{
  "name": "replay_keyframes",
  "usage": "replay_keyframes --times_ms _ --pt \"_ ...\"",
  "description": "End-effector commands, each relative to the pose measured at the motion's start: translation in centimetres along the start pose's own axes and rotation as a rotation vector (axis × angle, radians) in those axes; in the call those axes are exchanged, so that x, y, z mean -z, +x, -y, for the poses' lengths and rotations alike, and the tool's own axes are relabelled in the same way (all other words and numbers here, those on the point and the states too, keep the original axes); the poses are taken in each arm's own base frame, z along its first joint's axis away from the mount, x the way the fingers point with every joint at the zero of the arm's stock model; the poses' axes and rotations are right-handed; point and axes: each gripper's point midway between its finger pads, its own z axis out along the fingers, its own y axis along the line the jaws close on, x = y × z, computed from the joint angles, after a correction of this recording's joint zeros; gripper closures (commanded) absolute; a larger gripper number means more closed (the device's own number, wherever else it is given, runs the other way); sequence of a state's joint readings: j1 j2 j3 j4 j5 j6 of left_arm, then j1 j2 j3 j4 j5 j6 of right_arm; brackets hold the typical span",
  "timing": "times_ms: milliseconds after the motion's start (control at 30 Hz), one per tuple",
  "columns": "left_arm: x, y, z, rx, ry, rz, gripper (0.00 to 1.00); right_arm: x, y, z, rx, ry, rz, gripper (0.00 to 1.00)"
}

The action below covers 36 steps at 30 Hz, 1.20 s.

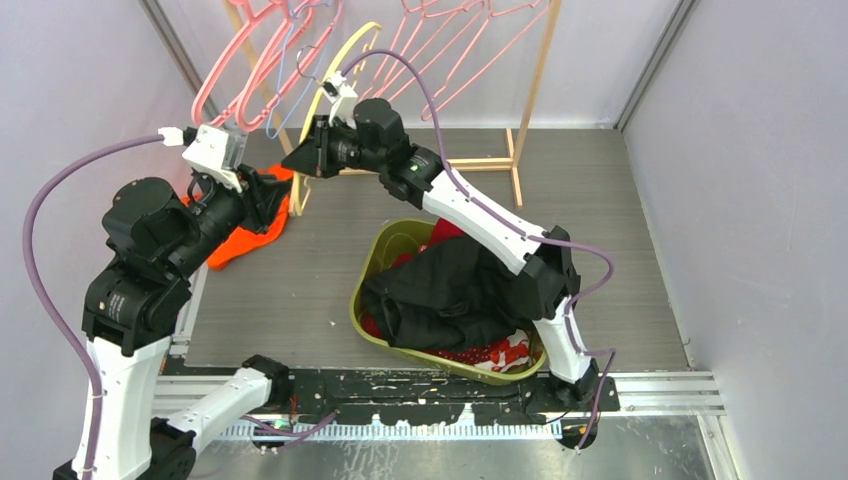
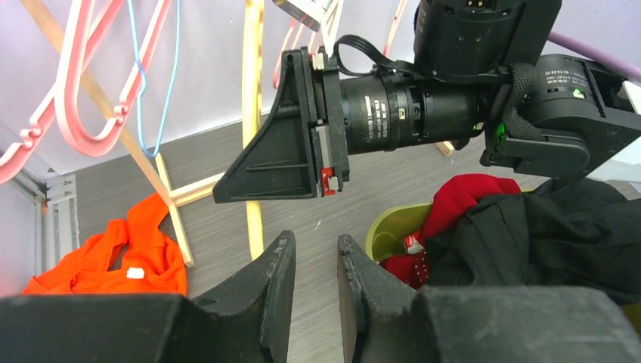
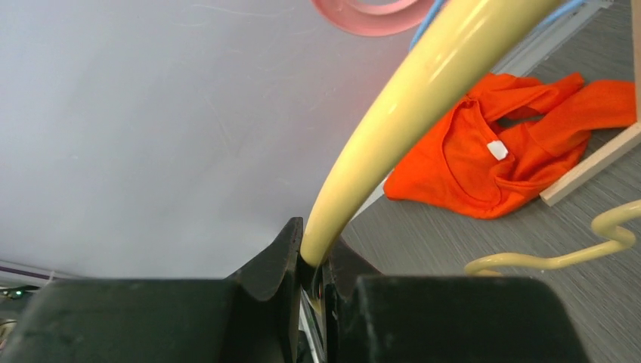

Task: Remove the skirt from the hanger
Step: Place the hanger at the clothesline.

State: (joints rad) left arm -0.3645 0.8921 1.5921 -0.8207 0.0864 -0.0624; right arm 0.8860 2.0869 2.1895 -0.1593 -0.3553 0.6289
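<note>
My right gripper (image 1: 300,160) (image 3: 314,246) is shut on the lower end of a bare yellow hanger (image 1: 318,105) (image 3: 408,98), holding it up at the left end of the rack. Nothing hangs on the hanger. An orange garment, the skirt (image 1: 245,240) (image 3: 514,159) (image 2: 113,253), lies crumpled on the table by the rack's left foot. Just left of the right gripper and over the skirt's edge is my left gripper (image 1: 275,195) (image 2: 316,246). Its jaws stand a little apart with nothing between them. The hanger (image 2: 253,91) passes behind the right gripper's fingers in the left wrist view.
An olive basket (image 1: 365,290) holding black (image 1: 450,290) and red clothes sits under the right arm. A wooden rack (image 1: 525,110) at the back carries pink hangers (image 1: 250,70) and a thin blue one (image 2: 140,83). Walls close in on both sides.
</note>
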Motion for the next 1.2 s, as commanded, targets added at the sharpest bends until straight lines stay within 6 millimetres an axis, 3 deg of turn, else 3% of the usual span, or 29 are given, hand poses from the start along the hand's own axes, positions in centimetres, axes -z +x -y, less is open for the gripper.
replay_keyframes --times_ms 0,400,800,1167 --pt "0.5 -1.7 -0.2 -0.021 -0.01 0.044 0.72 2.5 -8.6 -6.2 0.1 -0.161 0.215 0.99" --pt "1.4 -1.4 -0.4 -0.023 -0.026 0.015 0.73 3.3 -16.3 -2.0 0.076 -0.132 0.422 0.99" --pt "1.2 -1.3 -0.9 -0.044 -0.048 0.005 0.73 4.0 -18.2 1.1 0.076 -0.086 0.464 0.99" --pt "-2.3 -2.2 -0.8 -0.047 -0.027 0.012 0.73 5.2 -20.2 1.8 0.078 -0.084 0.513 0.99"
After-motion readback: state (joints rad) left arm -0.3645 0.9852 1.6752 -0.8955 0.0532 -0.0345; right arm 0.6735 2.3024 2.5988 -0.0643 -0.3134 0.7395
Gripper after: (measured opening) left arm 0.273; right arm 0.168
